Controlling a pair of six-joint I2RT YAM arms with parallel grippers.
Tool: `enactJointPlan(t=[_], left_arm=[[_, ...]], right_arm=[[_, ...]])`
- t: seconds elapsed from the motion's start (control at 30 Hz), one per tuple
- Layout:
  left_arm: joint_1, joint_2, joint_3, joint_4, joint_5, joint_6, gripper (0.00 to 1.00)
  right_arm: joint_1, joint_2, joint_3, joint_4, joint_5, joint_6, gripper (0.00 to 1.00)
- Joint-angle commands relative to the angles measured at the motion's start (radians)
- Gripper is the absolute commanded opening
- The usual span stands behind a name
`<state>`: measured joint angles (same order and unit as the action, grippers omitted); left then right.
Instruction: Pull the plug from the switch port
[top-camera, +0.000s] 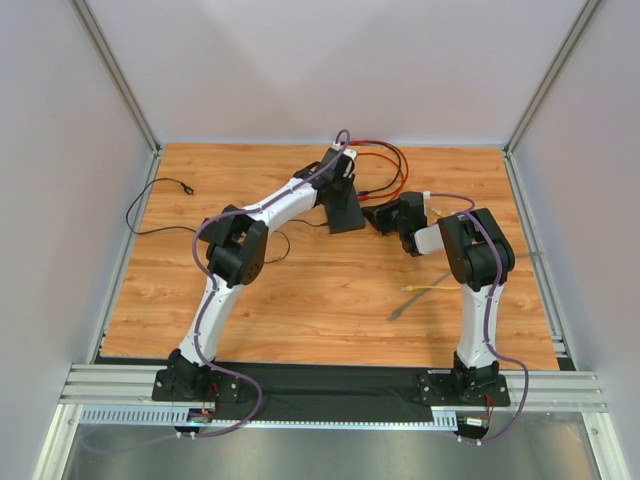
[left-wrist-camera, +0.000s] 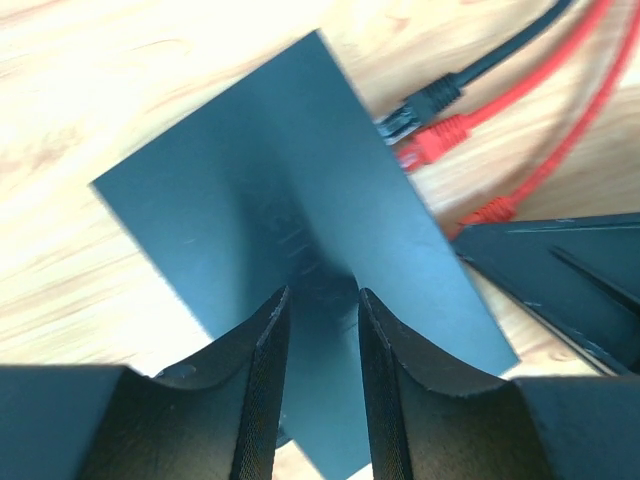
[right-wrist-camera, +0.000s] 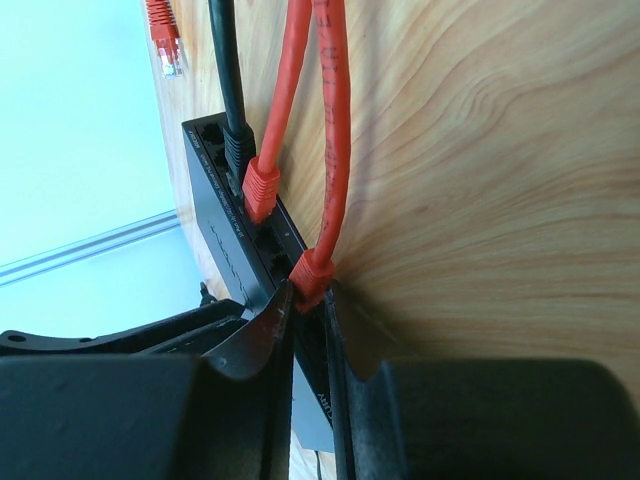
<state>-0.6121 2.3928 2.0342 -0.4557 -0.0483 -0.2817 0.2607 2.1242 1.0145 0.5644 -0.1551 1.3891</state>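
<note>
The switch (top-camera: 348, 220) is a flat black box on the wooden table. In the left wrist view my left gripper (left-wrist-camera: 323, 295) stands over its top face (left-wrist-camera: 290, 190), with the jaws a narrow gap apart and nothing between them. A black plug (right-wrist-camera: 237, 150) and two red plugs sit in the switch's sockets (right-wrist-camera: 225, 215). My right gripper (right-wrist-camera: 312, 295) is shut on the nearer red plug (right-wrist-camera: 312, 278), which sits at its port. In the top view the right gripper (top-camera: 385, 218) is just right of the switch.
Red cables (top-camera: 385, 165) loop behind the switch. A loose red plug (right-wrist-camera: 162, 40) lies beyond it. A thin black cable (top-camera: 165, 195) lies at the left. A yellow and grey cable (top-camera: 425, 292) lies in front of the right arm. Walls enclose the table.
</note>
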Motion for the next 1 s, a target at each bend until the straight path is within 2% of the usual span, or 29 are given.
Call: enactJointPlan(t=[0.0, 0.53, 0.97], left_arm=[[-0.014, 0.039, 0.044, -0.167, -0.097, 0.009, 0.41], [-0.043, 0.129, 0.170, -0.291, -0.168, 0.012, 0.43], [-0.046, 0.192, 0.256, -0.377, -0.203, -0.008, 0.48]], right_arm=[[0.006, 0.033, 0.009, -0.069, 0.035, -0.024, 0.00], [0.009, 0.022, -0.001, -0.061, 0.037, -0.030, 0.00], [0.003, -0.007, -0.008, -0.092, 0.083, -0.025, 0.00]])
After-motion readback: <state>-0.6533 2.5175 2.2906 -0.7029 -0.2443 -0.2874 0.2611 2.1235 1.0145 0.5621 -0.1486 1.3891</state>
